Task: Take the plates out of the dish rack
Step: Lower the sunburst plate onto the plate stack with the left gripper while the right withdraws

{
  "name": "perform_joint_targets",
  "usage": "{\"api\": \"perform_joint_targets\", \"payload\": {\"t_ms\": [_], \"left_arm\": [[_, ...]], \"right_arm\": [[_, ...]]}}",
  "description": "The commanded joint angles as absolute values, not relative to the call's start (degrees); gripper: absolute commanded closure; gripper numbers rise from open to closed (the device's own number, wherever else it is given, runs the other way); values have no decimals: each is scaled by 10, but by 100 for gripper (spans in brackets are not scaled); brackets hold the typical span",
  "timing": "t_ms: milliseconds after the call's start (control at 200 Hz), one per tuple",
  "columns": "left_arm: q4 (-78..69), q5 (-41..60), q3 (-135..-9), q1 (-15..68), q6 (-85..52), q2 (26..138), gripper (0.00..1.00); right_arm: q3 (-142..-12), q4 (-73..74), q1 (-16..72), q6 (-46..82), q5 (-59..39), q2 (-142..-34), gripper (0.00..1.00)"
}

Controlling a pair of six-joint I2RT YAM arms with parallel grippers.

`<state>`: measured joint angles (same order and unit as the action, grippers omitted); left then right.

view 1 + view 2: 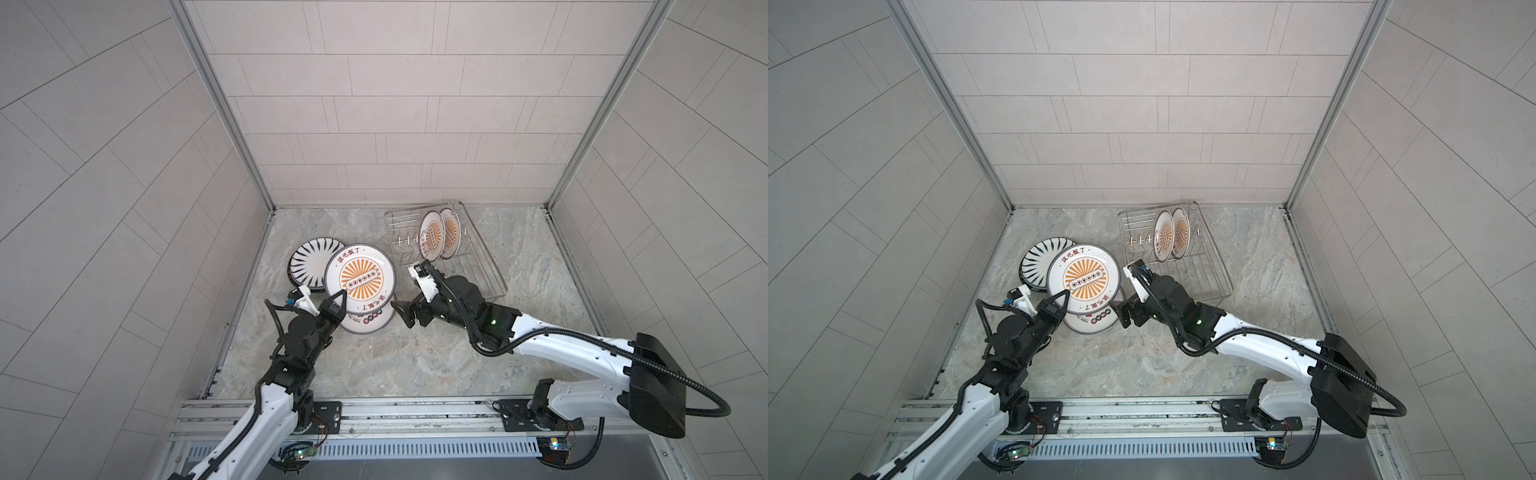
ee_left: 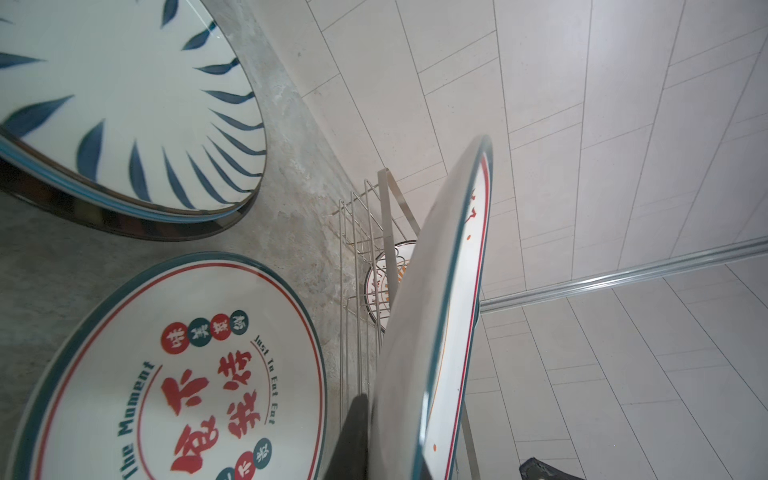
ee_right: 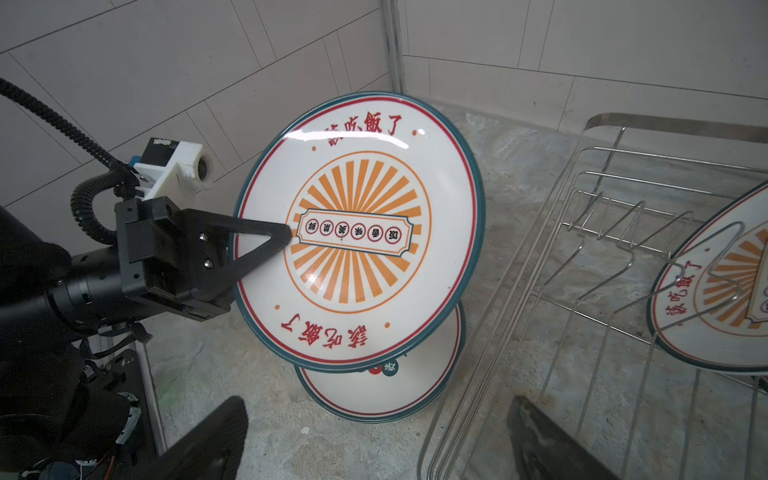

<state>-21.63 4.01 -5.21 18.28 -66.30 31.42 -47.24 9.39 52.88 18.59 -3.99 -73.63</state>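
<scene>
Left end effector (image 3: 284, 237) grips sunburst plate (image 3: 361, 174) above character plate (image 3: 386, 390); I lower, release next. Right end effector (image 1: 402, 316) wide.

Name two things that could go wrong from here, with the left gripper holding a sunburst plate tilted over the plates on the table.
1. The left gripper grips the sunburst plate from one side, tilted; it could slip and strike the red-lettered plate lying beneath it.
2. The open right gripper hovers beside the dish rack; a careless reach might knock over the two upright plates inside.
</scene>
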Motion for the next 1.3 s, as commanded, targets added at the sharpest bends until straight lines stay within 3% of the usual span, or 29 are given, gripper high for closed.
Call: {"api": "perform_joint_targets", "payload": {"t_ms": [0, 150, 500, 1296], "left_arm": [[-166, 2, -58, 175, -705, 297, 100], [-70, 7, -92, 174, -727, 309, 100], [-81, 58, -105, 174, -760, 403, 100], [-67, 60, -98, 174, -769, 416, 99]], "right_arm": [[-485, 86, 533, 178, -12, -737, 0], [-485, 87, 533, 177, -13, -737, 0], [-489, 100, 533, 182, 8, -741, 1], [-522, 86, 533, 187, -5, -795, 3]]}}
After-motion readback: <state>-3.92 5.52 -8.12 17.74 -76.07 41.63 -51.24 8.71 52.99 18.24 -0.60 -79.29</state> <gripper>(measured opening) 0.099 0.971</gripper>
